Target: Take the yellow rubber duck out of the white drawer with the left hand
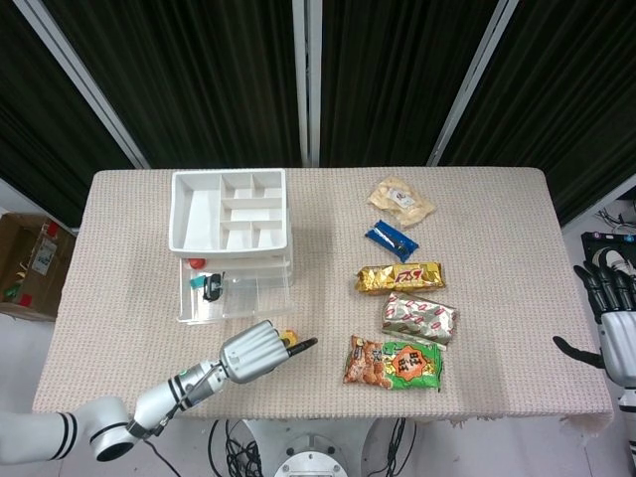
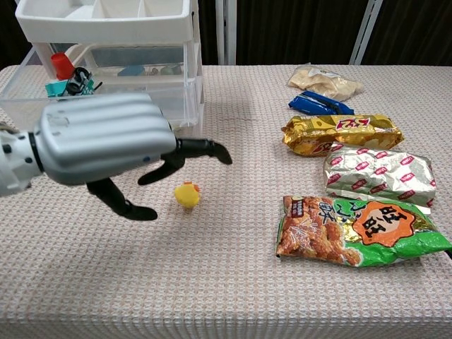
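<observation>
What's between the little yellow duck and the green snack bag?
Nothing but bare tablecloth lies between the yellow duck and the green snack bag; the chest view shows it clearly.

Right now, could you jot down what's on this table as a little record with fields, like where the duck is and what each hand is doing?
duck: yellow rubber duck lying on the tablecloth, out of the drawer
left hand: left hand above and beside the duck, fingers spread, holding nothing
right hand: right hand off the table's right edge, open
drawer: white drawer pulled out, small items inside
snacks: five snack packets in a row on the right
</observation>
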Controlling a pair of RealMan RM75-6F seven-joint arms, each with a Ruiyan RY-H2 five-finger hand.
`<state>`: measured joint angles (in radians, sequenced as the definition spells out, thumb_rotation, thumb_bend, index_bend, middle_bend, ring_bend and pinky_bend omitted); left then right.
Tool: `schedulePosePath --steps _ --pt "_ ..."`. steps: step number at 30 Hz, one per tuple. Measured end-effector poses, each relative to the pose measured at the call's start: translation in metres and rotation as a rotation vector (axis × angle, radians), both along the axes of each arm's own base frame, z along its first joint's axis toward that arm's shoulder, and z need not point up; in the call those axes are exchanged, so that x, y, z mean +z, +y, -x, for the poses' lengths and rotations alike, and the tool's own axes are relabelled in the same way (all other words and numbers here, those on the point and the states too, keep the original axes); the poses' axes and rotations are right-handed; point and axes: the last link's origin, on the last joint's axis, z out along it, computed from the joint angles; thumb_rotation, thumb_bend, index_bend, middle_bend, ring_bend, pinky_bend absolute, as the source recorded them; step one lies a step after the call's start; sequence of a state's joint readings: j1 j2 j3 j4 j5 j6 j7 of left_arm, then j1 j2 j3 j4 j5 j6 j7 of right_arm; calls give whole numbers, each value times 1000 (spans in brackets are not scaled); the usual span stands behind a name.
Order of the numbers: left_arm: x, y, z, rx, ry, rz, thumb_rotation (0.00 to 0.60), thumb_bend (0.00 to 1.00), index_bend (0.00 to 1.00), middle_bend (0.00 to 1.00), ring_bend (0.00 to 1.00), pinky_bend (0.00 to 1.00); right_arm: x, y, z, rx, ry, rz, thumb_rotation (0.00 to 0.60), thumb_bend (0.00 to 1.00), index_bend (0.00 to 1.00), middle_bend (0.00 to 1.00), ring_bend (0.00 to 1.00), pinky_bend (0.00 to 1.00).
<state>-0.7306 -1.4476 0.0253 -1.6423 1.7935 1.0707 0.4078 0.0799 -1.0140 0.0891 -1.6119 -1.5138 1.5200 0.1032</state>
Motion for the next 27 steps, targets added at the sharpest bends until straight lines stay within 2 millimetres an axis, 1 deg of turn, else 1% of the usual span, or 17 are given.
schedulePosePath --steps 2,5,7,8,9,11,12,13,14,15,17,18,20,22,23,24,27 --pt "12 1 -2 10 -55 -36 600 137 163 669 843 967 0 1 0 0 -1 1 600 17 0 48 0 16" --pt "38 5 -2 46 -168 -105 600 119 169 633 766 948 1 1 1 -1 0 1 600 17 0 48 0 16" --pt "62 8 2 92 -256 -167 600 113 180 605 696 894 1 2 1 -2 0 -1 600 17 0 48 0 16" --pt "74 10 7 119 -291 -197 600 111 187 585 646 829 1 2 1 -1 1 -3 600 17 0 48 0 16" --pt "90 12 15 162 -328 -239 600 111 192 565 599 755 1 1 1 0 1 -6 600 17 0 48 0 16" --pt "112 15 30 234 -355 -295 600 110 205 505 490 570 0 1 0 3 3 -11 600 17 0 48 0 16" --pt "124 17 42 290 -357 -320 600 110 211 464 432 468 0 0 0 4 3 -16 600 17 0 48 0 16" --pt "133 18 51 336 -356 -335 600 110 215 427 387 393 0 0 0 5 1 -19 600 17 0 48 0 16" --pt "142 18 62 384 -354 -349 600 111 220 401 359 348 0 0 0 6 -2 -22 600 17 0 48 0 16" --pt "153 18 77 451 -351 -370 600 111 224 388 346 329 0 -1 0 8 -8 -25 600 17 0 48 0 16" --pt "167 14 101 552 -337 -410 600 111 237 374 334 312 1 -2 0 13 -19 -30 600 17 0 48 0 16" --pt "174 9 118 616 -322 -441 600 111 241 372 334 310 1 -2 0 16 -25 -35 600 17 0 48 0 16" --pt "182 -1 142 705 -296 -486 600 111 245 364 334 309 2 -4 1 20 -26 -43 600 17 0 48 0 16" --pt "190 -17 171 811 -262 -538 600 111 245 357 332 306 2 -5 0 25 -23 -49 600 17 0 48 0 16" --pt "191 -22 177 834 -252 -550 600 111 245 356 330 305 1 -5 0 28 -24 -51 600 17 0 48 0 16" --pt "193 -32 188 874 -236 -571 600 111 245 356 329 304 0 -5 -1 33 -26 -54 600 17 0 48 0 16" --pt "195 -56 204 939 -227 -611 600 110 244 356 328 303 -5 -4 -3 49 -32 -69 600 17 0 48 0 16"
